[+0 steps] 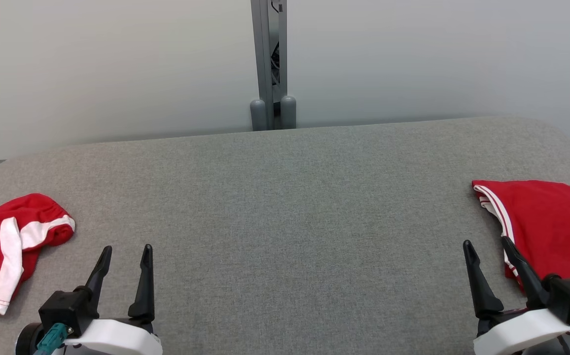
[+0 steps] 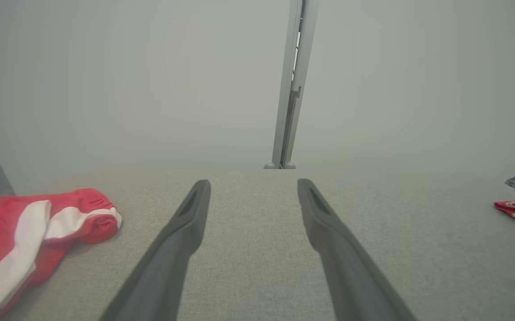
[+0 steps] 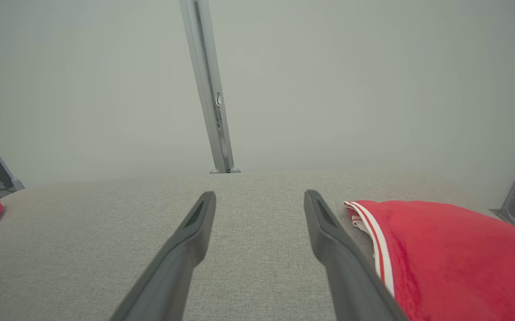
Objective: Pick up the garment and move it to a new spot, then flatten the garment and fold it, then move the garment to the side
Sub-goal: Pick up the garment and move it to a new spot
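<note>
The left hand (image 1: 127,247) and right hand (image 1: 486,241) gape empty; probably best to pinch the crumpled red-and-white cloth garment (image 1: 4,246), lower left, by a raised fold.

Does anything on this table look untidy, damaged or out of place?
The left garment lies crumpled in a heap near the left edge of the table, its white stripes twisted. The right garment lies smoother at the right edge. Nothing looks spilled or damaged.
</note>
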Controlling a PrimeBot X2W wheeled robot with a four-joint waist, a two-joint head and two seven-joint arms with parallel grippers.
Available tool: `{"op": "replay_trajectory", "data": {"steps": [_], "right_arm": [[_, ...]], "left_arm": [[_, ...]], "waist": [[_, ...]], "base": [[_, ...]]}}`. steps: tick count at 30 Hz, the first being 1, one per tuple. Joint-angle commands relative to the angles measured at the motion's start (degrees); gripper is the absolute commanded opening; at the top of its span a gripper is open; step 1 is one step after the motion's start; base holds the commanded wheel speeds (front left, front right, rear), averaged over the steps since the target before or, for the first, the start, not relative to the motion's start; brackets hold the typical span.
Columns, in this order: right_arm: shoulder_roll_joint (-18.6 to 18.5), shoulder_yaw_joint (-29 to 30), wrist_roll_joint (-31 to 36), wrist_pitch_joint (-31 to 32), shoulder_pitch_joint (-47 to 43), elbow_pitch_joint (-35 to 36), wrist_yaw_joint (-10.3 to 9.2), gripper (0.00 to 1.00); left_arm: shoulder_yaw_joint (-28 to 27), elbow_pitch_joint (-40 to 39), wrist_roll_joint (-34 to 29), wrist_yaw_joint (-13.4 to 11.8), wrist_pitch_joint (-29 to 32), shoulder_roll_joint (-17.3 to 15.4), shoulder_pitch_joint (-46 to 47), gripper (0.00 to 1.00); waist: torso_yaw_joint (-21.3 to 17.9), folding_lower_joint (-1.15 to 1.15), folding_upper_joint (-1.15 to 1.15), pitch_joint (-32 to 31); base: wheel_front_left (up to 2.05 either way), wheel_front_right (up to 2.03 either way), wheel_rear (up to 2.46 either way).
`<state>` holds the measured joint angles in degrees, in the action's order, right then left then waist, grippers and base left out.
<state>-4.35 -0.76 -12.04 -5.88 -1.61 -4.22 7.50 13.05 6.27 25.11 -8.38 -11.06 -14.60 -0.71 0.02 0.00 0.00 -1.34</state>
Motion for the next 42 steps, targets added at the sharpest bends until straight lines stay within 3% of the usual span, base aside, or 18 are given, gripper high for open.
{"op": "replay_trajectory", "data": {"steps": [1, 14, 19, 24, 25, 31, 37, 42], "right_arm": [[-0.22, -0.01, 0.23, 0.03, 0.03, 0.41, -0.02, 1.0], [-0.02, 0.53, -0.12, -0.43, 0.16, -0.22, -0.02, 1.0], [0.12, -0.7, -0.19, -0.14, -0.37, 0.52, -0.02, 1.0], [-0.07, -1.6, -0.45, -0.1, 0.06, 0.98, -0.02, 1.0], [0.01, -2.13, -0.47, 0.01, 0.31, 1.01, -0.02, 1.0], [-0.06, -3.08, -1.18, -0.3, 0.94, 0.29, -0.02, 1.0], [0.26, -3.52, -1.15, -0.52, 0.92, -0.25, -0.02, 1.0], [0.38, -4.1, -1.37, -0.43, 1.49, -0.73, -0.02, 1.0]], "left_arm": [[-0.01, 0.16, 0.26, 0.07, -0.07, -0.33, 0.66, 1.0], [0.34, 1.13, 0.82, 0.18, -0.68, -0.19, 1.5, 1.0], [0.17, 1.22, 0.8, 0.05, -1.1, -0.05, 2.84, 1.0], [-0.02, 1.09, 0.99, 0.05, -1.45, -0.29, 3.59, 1.0], [-0.27, 1.03, 0.93, -0.12, -1.61, -0.55, 3.54, 1.0], [-1.41, 0.71, 0.68, -1.15, -1.83, -1.7, 2.87, 1.0], [-2.16, -0.47, 0.72, -2.0, -1.77, -2.41, 1.74, 1.0], [-2.46, -1.28, 0.8, -2.5, -1.75, -2.8, 1.35, 1.0]], "waist": [[0.01, 0.0, 0.0, 0.0], [1.39, 0.0, 0.0, -0.21], [6.6, 0.0, 0.0, -0.44], [14.47, 0.0, 0.0, -0.45], [17.55, 0.0, 0.0, -0.32], [25.04, 0.0, 0.0, -0.3], [28.94, 0.0, 0.0, -0.23], [29.3, 0.0, 0.0, 0.07]], "base": [[0.0, 0.0, 0.0], [0.0, 0.0, 0.0], [0.0, 0.0, 0.0], [0.0, 0.0, 0.0], [0.0, 0.0, 0.0], [0.0, 0.0, 0.0], [0.0, 0.0, 0.0], [0.0, 0.0, 0.0]]}}
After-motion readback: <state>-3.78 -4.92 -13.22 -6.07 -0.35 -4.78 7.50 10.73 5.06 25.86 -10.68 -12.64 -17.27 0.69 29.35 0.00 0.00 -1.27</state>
